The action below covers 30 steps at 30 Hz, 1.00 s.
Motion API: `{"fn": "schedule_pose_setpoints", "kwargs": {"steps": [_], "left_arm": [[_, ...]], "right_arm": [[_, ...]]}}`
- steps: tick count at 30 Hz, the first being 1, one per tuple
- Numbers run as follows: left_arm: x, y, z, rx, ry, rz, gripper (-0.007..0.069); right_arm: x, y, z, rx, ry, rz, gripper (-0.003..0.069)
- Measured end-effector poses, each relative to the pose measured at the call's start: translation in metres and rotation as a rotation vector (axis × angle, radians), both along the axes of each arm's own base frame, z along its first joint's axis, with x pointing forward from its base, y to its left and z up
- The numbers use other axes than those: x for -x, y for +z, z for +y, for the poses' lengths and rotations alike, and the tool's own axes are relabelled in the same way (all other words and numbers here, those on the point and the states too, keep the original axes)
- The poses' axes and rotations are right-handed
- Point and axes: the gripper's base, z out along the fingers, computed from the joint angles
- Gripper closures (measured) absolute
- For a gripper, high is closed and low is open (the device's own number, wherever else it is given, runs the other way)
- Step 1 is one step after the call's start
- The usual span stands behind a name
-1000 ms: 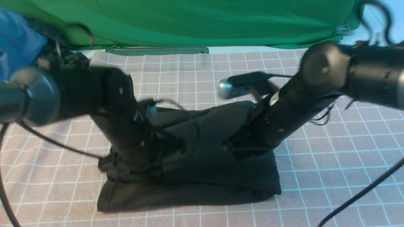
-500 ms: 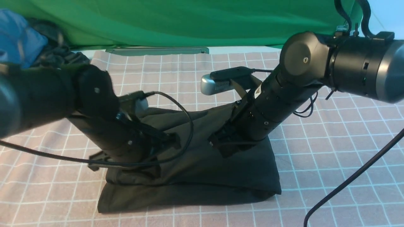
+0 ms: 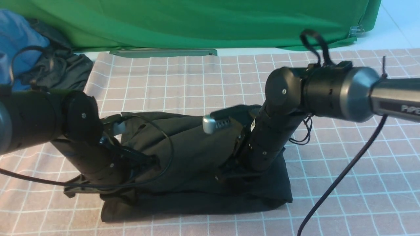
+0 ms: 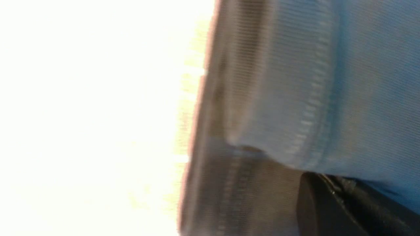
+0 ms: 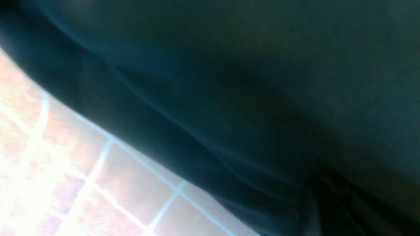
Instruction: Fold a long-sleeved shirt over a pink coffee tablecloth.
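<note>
While both arms reach down into the shirt (image 3: 197,154), the fold looks well under way: the black garment lies bunched in a compact heap near the front edge of the tablecloth (image 3: 203,78), roughly midway between its side edges, with a raised upper layer draped over a flatter bottom layer. The left gripper (image 3: 98,190) sits at the heap's left end and the right gripper (image 3: 229,172) near its middle-right; each has its jaws pressed together, and both appear to be pinching shirt fabric (the fingertips are buried in dark cloth, so the hold itself is a judgement). The left wrist view shows a stitched hem close to the lens; the right wrist view shows dark folds over pink squares. I judge the step in hand to be pressing and smoothing the layer already folded over the lower one. Next, that layer needs to lie flat and aligned with the bottom edge before the jaws let go.
</note>
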Motion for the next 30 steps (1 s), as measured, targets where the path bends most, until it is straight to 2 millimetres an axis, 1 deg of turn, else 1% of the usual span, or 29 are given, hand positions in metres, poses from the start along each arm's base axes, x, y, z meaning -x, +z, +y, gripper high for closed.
{"fn": "schedule_pose_setpoints", "kwargs": {"steps": [3,6,10,12,14,15,17,18,19,21,22,23,24,26,30], "left_arm": [[0.001,0.000,0.006,-0.011,0.010,0.021,0.0612],[0.002,0.006,0.008,-0.006,0.015,0.001,0.0612],[0.005,0.033,0.006,0.065,0.023,-0.136,0.0612],[0.002,0.047,0.005,0.088,0.024,-0.204,0.0612],[-0.006,0.063,0.004,0.101,0.020,-0.248,0.0612],[-0.008,0.065,0.004,0.101,0.020,-0.250,0.0612],[-0.027,0.086,0.005,0.112,0.026,-0.273,0.0612],[-0.028,0.088,0.005,0.113,0.025,-0.278,0.0612],[-0.040,0.096,0.007,0.112,0.025,-0.289,0.0612],[-0.060,0.102,0.011,0.109,0.025,-0.300,0.0612],[-0.070,0.101,0.013,0.103,0.022,-0.298,0.0611],[-0.072,0.101,0.013,0.103,0.019,-0.300,0.0610],[-0.085,0.101,0.013,0.092,-0.003,-0.307,0.0609],[-0.096,0.093,0.012,0.082,-0.023,-0.295,0.0599],[-0.114,0.071,0.009,0.064,-0.066,-0.258,0.0505]], "right_arm": [[0.001,0.000,-0.001,0.017,0.014,0.007,0.0622],[0.002,0.003,-0.003,0.026,0.025,0.007,0.0622],[0.005,0.019,-0.005,0.011,0.031,-0.020,0.0622],[0.006,0.025,-0.006,0.001,0.031,-0.036,0.0622],[0.006,0.030,-0.006,-0.006,0.030,-0.047,0.0622],[0.006,0.030,-0.006,-0.006,0.030,-0.047,0.0622],[0.007,0.031,-0.006,-0.008,0.030,-0.051,0.0622],[0.007,0.031,-0.006,-0.008,0.030,-0.051,0.0622],[0.007,0.031,-0.006,-0.008,0.030,-0.051,0.0622],[0.007,0.031,-0.006,-0.008,0.030,-0.051,0.0622],[0.007,0.031,-0.006,-0.008,0.030,-0.050,0.0622],[0.007,0.031,-0.006,-0.008,0.030,-0.050,0.0622],[0.007,0.031,-0.006,-0.007,0.031,-0.049,0.0622],[0.007,0.031,-0.006,-0.007,0.031,-0.048,0.0622],[0.007,0.031,-0.006,-0.007,0.030,-0.047,0.0622]]}}
